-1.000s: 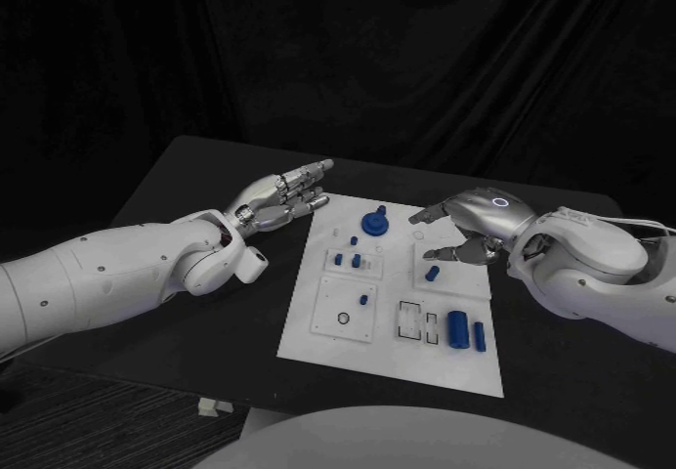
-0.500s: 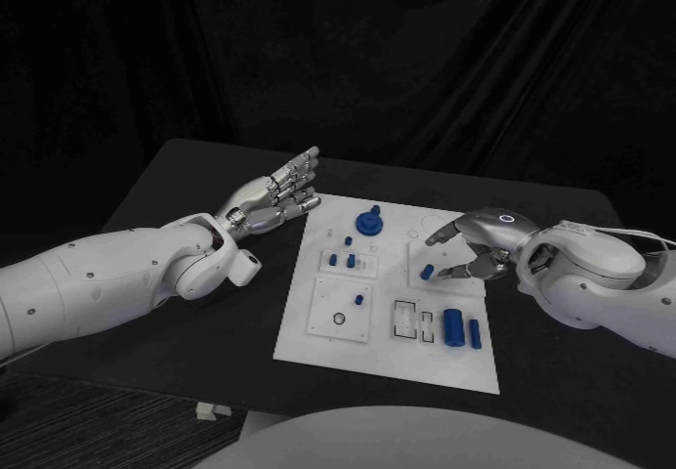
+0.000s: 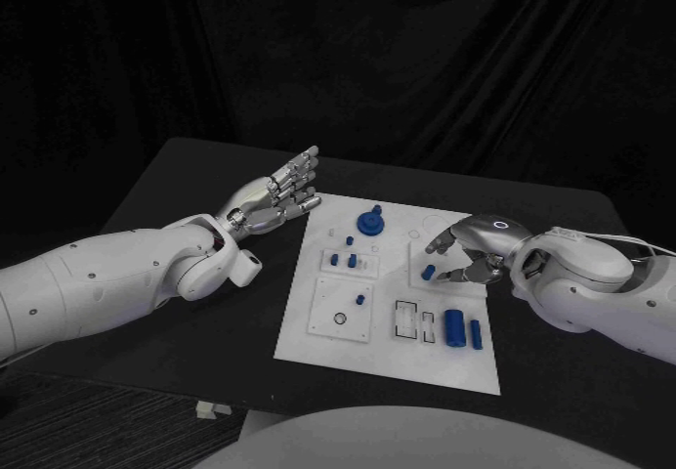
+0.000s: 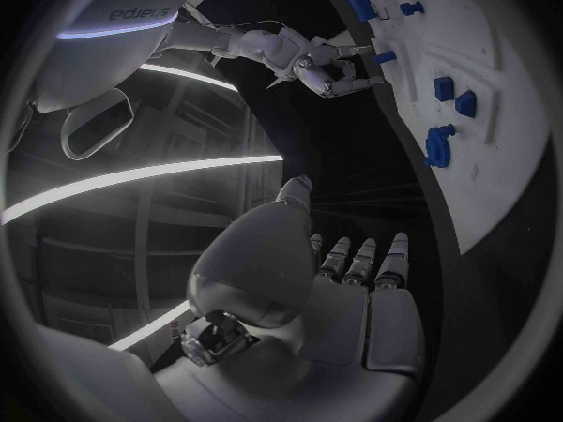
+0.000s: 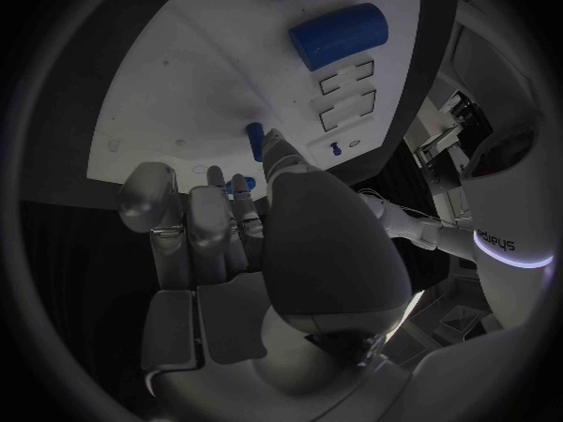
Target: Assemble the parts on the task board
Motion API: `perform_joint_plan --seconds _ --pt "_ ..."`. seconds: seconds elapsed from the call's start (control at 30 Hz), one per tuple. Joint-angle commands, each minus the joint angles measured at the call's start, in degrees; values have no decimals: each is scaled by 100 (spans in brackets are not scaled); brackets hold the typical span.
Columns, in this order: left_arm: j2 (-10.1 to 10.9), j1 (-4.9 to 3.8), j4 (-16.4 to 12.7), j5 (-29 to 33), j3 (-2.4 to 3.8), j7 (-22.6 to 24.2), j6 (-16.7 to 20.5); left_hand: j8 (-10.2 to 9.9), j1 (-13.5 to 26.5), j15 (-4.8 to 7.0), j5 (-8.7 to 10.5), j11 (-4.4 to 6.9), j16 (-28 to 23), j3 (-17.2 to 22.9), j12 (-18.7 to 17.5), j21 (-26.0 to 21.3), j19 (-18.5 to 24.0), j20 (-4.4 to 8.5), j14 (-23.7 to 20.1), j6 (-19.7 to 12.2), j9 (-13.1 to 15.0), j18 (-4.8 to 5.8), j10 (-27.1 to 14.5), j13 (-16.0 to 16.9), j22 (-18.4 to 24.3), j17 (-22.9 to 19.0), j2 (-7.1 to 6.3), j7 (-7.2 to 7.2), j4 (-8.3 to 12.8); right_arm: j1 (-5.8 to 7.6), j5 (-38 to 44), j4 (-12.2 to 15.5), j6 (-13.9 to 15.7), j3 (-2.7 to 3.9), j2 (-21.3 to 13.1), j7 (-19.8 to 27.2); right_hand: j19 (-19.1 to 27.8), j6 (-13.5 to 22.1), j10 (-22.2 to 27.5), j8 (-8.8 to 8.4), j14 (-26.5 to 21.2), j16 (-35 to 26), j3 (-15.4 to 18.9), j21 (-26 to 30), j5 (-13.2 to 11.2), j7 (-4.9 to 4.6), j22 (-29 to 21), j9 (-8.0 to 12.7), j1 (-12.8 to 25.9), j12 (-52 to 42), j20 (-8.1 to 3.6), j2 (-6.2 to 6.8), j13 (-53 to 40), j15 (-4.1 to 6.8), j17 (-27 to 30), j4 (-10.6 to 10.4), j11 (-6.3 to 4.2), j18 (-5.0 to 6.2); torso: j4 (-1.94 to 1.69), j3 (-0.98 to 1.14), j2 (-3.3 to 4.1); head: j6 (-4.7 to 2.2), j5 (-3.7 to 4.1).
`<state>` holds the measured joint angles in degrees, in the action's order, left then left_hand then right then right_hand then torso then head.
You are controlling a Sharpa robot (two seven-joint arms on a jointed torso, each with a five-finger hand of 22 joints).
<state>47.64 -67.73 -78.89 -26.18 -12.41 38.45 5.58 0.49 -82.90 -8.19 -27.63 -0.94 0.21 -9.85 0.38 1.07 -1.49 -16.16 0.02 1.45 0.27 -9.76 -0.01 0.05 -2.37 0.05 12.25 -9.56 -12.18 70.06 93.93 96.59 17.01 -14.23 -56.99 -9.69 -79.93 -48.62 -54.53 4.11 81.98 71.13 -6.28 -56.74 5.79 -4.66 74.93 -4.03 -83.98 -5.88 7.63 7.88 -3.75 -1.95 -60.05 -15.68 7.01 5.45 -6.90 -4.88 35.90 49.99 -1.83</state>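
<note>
The right hand (image 3: pixel 465 256) is low over the right side of the white board (image 3: pixel 317 337), in the middle of the frame. Its fingers curl down above a small blue peg (image 3: pixel 433 276). The fingers do not hold the peg, but I cannot tell if they touch it. The left hand (image 3: pixel 276 195) is open and flat, holding nothing, in the air just past the board's upper left edge.

To do this step well, I think the right hand should pinch the peg firmly and keep it straight up. Then it should line it up over its hole and push gently. A tilted peg might jam.

The board looks hard, smooth and flat, with small cut-out slots. The parts look like hard plastic. A round knob (image 3: pixel 372 223) stands near the board's top. A fat blue roll (image 3: pixel 453 326) lies low on the right, with a thin blue bar (image 3: pixel 479 335) just beside it. The tabletop (image 3: pixel 184 186) is black and dull.
</note>
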Motion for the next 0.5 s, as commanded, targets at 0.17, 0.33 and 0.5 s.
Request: perform_joint_plan --seconds 0.17,0.33,0.5 --pt "-2 16 -30 38 6 100 0 6 -65 -3 -47 -75 -21 41 -38 -34 36 -18 -2 89 26 -46 1 -5 8 -5 8 161 0 -75 -1 -84 116 3 123 116 -240 -293 -281 63 224 322 -30 -572 194 254 854 -23 -125 -74 -31 -141 -2 40 -412 163 -42 -44 -8 6 8 1 -48" --pt "-3 23 -31 38 6 91 -10 6 -72 -4 -60 -89 -21 45 -38 -34 36 -19 -2 94 27 -46 1 -5 8 -5 9 166 6 -103 -1 -139 76 3 208 143 -244 -374 -435 53 229 322 -24 -588 204 172 854 -16 -134 -107 -55 -183 -5 69 -408 225 -79 -44 -7 -2 0 1 -60" --pt "-10 34 -27 38 6 80 -30 11 -89 -17 -73 -130 -21 57 -38 -32 33 -22 -2 119 32 -47 1 -5 5 -5 12 201 21 -156 -1 -198 12 3 285 162 -243 -480 -532 64 231 321 -33 -599 200 71 854 -19 -163 -114 -74 -221 -3 89 -406 282 -101 -45 5 -4 -3 1 -69"
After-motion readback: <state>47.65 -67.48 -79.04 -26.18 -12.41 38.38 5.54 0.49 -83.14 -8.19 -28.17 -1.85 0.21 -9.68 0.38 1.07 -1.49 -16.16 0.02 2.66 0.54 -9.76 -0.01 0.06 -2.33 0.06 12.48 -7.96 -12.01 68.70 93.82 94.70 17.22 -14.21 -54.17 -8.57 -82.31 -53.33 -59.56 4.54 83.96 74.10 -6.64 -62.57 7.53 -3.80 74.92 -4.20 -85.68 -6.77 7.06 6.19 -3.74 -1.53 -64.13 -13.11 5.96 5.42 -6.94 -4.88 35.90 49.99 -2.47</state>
